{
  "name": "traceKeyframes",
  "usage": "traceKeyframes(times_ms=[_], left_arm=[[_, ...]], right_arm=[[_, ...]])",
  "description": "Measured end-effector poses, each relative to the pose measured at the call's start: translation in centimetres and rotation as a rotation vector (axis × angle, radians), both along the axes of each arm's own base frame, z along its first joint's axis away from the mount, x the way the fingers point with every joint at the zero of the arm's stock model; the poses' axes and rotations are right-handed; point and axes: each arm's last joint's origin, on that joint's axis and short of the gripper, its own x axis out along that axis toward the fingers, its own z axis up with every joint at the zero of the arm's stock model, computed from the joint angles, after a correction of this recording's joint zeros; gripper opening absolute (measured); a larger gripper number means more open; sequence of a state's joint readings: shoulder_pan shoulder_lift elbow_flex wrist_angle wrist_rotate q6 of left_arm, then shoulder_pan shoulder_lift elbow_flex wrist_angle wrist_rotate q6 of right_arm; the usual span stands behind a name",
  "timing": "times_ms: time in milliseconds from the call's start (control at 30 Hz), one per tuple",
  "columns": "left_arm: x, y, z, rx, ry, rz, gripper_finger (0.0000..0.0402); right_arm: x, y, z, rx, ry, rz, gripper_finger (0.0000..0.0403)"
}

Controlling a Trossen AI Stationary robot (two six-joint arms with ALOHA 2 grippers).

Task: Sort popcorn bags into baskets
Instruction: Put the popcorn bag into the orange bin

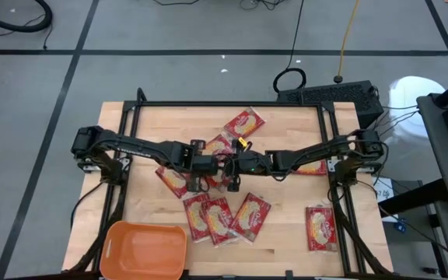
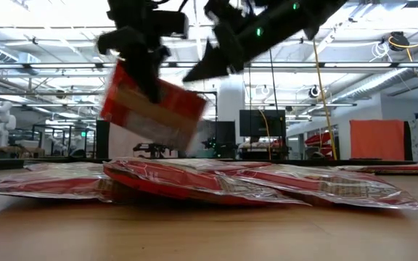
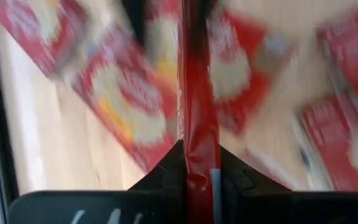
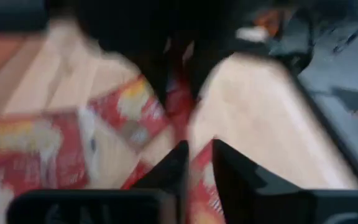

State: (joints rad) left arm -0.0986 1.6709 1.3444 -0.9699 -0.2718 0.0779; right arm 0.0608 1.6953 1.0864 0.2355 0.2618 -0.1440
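Observation:
Several red popcorn packets lie flat about the middle of the table, among them a trio (image 1: 220, 218) toward the near edge and one (image 1: 243, 123) toward the far edge. My left gripper (image 1: 199, 175) is shut on one packet (image 2: 151, 109) above them. My right gripper (image 1: 233, 177) hangs close beside it on the right, also above the table (image 2: 194, 72). Its fingers (image 4: 182, 168) stand a narrow gap apart and hold nothing. The orange basket (image 1: 142, 249) stands at the near left corner, with nothing showing in it. My left gripper pinches the packet between its two fingers, by its upper edge (image 2: 140, 81). The fingers come from above and point down. In the left wrist view the packet shows edge-on between them (image 3: 197, 155). It hangs below the fingers, tilted, clear of the packets on the table.
One packet (image 1: 320, 227) lies alone at the near right, another (image 1: 311, 166) under the right arm. A black frame (image 1: 232, 103) runs round the table's edges. Bare wood shows at the left (image 1: 142, 198), between the packets and the basket.

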Motion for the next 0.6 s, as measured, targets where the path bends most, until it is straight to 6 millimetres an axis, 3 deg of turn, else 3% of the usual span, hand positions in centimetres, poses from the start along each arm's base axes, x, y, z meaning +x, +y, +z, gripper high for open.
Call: traceKeyframes(times_ms=[100,300,433,600], left_arm=[[-0.8,-0.7,1.3,-0.010,0.007,0.005,0.0054],[-4.6,-3.0,5.2,-0.046,-0.076,-0.004,0.0039],[-8.3,-4.8,8.4,-0.102,-0.201,-0.010,0.0047],[-12.4,-7.7,10.4,-0.147,-0.308,-0.030,0.0054]], right_arm=[[-0.7,-0.1,1.5,-0.010,-0.021,0.001,0.0103],[-2.7,-0.2,3.5,-0.009,-0.050,0.002,0.0150],[-4.7,-0.3,2.4,0.028,-0.074,-0.011,0.0159],[-7.1,-0.4,0.9,0.093,-0.213,-0.026,0.0159]])
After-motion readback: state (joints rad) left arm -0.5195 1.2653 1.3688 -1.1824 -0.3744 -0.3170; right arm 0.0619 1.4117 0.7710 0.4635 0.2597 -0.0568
